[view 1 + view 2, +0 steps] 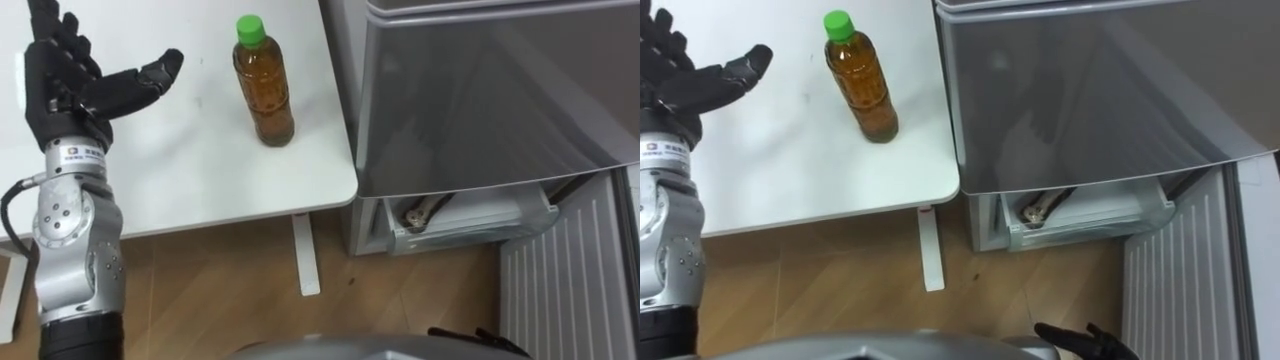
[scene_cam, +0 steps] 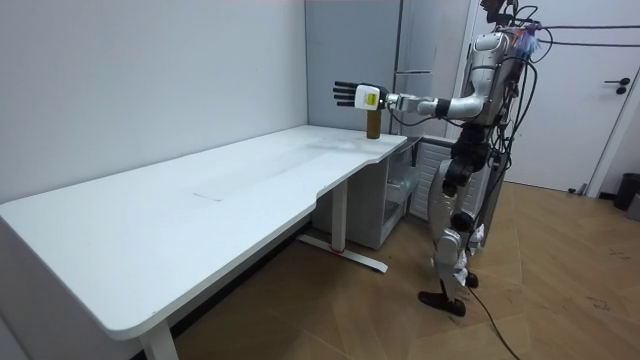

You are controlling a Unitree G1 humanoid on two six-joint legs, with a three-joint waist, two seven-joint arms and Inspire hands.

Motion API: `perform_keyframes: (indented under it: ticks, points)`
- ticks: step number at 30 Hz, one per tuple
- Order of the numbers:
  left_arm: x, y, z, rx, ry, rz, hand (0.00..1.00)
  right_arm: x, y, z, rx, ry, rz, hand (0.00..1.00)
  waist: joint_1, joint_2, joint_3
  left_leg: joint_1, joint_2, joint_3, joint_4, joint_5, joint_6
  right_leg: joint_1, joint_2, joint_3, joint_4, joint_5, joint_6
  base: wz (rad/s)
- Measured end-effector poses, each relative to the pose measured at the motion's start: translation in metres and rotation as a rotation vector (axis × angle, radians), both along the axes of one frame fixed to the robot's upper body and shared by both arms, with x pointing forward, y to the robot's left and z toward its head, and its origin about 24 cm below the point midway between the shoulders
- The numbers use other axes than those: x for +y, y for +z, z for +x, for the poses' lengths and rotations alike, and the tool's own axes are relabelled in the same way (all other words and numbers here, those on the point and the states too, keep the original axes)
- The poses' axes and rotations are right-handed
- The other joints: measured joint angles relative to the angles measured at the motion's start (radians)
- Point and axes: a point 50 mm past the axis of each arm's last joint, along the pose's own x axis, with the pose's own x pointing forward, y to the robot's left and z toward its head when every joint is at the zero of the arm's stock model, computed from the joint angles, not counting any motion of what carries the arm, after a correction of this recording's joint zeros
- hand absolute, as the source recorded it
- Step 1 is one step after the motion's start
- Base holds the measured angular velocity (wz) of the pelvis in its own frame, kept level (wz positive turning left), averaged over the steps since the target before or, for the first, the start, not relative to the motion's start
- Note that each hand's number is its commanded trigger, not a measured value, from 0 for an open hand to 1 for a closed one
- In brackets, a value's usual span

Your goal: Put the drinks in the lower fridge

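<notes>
left hand (image 1: 75,85) spread wide, apart from bottle (image 1: 264,85).

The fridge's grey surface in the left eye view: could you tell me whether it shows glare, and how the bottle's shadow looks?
Left eye view: the fridge's grey surface carries pale diagonal reflections, no hard glare; the green-capped bottle casts a faint shadow at its base on the white table. Room view: soft, even light.

Bottle (image 1: 861,80) upright on table (image 1: 790,170) beside fridge (image 1: 1090,90)
</notes>
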Motion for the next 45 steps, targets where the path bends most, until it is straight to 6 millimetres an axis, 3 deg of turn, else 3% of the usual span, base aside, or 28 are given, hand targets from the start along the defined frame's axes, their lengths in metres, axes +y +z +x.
perform_keyframes:
  ticks: [10,17,35,45]
  points:
    - [-0.027,-0.014,0.002,0.071,-0.221,-0.050,0.00,0.001,0.000,0.001,0.014,0.006,0.008,0.00,-0.003,-0.009,0.0009,-0.004,-0.001,0.000,-0.004,0.000,0.000,-0.001,0.000,0.002,-0.003,0.000,0.000,0.00]
    - [-0.037,-0.018,0.003,0.098,-0.315,-0.056,0.00,-0.003,0.001,0.001,0.021,0.005,0.001,0.00,-0.003,0.004,0.0005,-0.004,0.000,0.000,-0.002,0.000,0.000,0.004,0.001,0.004,-0.002,0.000,0.000,0.00]
    - [-0.037,-0.019,0.003,0.106,-0.316,-0.051,0.00,-0.005,0.001,0.000,0.033,0.014,-0.019,0.00,-0.006,0.013,0.0019,0.000,0.000,0.005,-0.004,0.000,0.000,-0.001,0.002,0.012,-0.002,0.000,0.000,0.00]
    - [-0.033,-0.015,0.008,0.113,-0.214,-0.006,0.00,-0.004,0.000,0.001,0.043,0.020,-0.030,0.00,-0.007,0.000,0.0099,0.001,0.001,0.005,-0.003,0.000,0.000,-0.002,0.002,0.012,-0.002,0.000,0.000,0.00]
